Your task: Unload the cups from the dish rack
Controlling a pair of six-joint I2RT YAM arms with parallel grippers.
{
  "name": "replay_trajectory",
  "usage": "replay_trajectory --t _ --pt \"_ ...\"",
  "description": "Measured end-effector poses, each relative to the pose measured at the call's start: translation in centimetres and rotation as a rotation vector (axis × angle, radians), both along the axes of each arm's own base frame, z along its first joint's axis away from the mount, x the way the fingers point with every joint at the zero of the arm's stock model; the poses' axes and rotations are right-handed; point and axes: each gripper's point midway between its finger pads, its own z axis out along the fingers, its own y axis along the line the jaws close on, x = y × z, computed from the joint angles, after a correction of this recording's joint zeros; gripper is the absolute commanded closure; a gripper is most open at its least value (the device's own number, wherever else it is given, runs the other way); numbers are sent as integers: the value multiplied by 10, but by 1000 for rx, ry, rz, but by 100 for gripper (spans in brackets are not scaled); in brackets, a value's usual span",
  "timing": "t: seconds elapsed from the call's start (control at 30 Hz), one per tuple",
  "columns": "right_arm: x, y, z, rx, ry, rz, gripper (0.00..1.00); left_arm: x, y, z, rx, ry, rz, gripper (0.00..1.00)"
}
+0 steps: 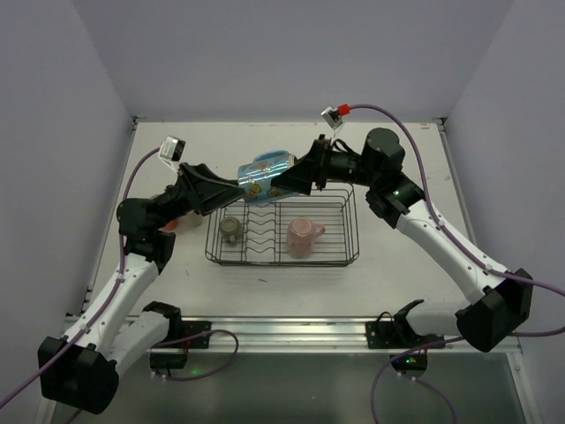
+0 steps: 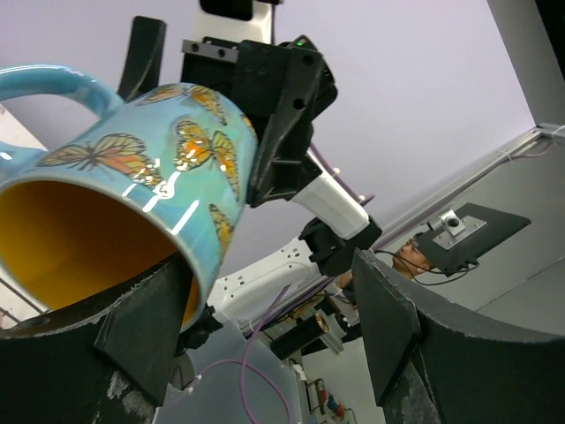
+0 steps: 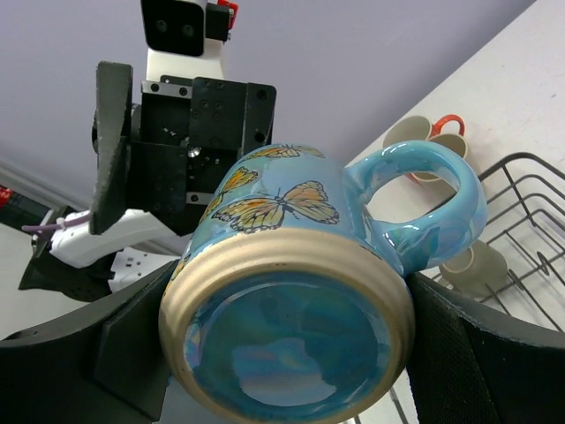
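Sitting on the white tabletop (image 1: 397, 256), the rectangular black wire dish rack (image 1: 282, 262) held two cups. A small olive-grey handled mug (image 1: 231, 230) stood in the compartment left of the row of upright plate dividers (image 1: 262, 231), and a pink handled mug (image 1: 303, 236) lay in the compartment to their right. Outside the rack, on the table near the left arm, a beige mug (image 3: 408, 132) and a mug with an orange handle (image 3: 452, 122) stood close together. Whether they touched could not be told.

The light blue ceramic mug (image 1: 265, 174) was out of the rack, held in the air above its rear left corner, between the two arms. It lay on its side. Its glossy blue wall was printed with orange-and-black butterflies, its inside was yellow, and its loop handle was the same blue. A tan ring edged the blue base.

The right gripper (image 3: 291, 353) was clamped on this mug near the base, one black finger pressed against each side. The left gripper (image 2: 265, 344) faced the mug's mouth with its jaws wide apart. One finger (image 2: 132, 336) sat right at the rim, while the other stood well clear of the mug.
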Motion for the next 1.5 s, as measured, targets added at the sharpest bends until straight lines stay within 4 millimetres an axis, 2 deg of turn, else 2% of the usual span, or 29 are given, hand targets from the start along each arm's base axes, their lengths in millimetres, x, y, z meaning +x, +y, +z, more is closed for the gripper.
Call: replay_trajectory --t 0.27,0.33,0.37,0.4,0.47,0.5,0.53,0.7,0.73,0.8,0.83,0.9,0.93,1.0,1.03,1.37,1.43,1.5 --pt "-2 18 0 60 -56 74 100 -3 1 8 -45 38 -1 31" --pt "-4 21 0 70 -71 89 100 -3 1 8 -49 48 -7 39" --pt "-4 22 0 73 -76 94 100 -3 0 8 -50 52 -10 47" --pt "-5 23 0 76 -79 103 100 -3 0 7 -51 59 -12 61" --pt "-10 25 0 81 -81 128 100 -1 -1 2 -47 83 -11 76" --pt "-10 25 1 83 -84 133 100 0 -2 -1 -45 97 -12 97" --pt "-12 26 1 85 -87 142 100 1 -2 -3 -42 112 -13 100" --pt "-16 27 -2 80 -72 176 98 1 -2 -5 -14 97 7 100" --pt "-17 27 -3 79 -71 182 89 1 -3 -5 -1 95 13 100" --pt "-17 27 -3 76 -74 186 79 1 -3 -4 24 86 22 100" --pt "-18 26 -2 73 -79 189 59 0 -3 -2 33 81 27 100" --pt "-19 26 -1 61 -88 196 37 -2 -3 -1 49 68 36 100" --pt "-19 26 0 54 -93 198 17 -3 -3 -2 57 63 39 100" --pt "-20 25 -1 36 -98 199 11 -3 -3 -2 78 56 47 100" --pt "-20 25 -1 25 -100 197 3 -3 -3 -2 87 48 49 100" --pt "-6 13 -16 -135 -58 39 1 4 2 -5 277 46 141 100" --pt "5 5 -23 -184 -52 -47 1 12 10 -9 350 53 220 100" --pt "21 -12 -29 -236 -50 -158 1 26 29 -21 442 102 358 100"
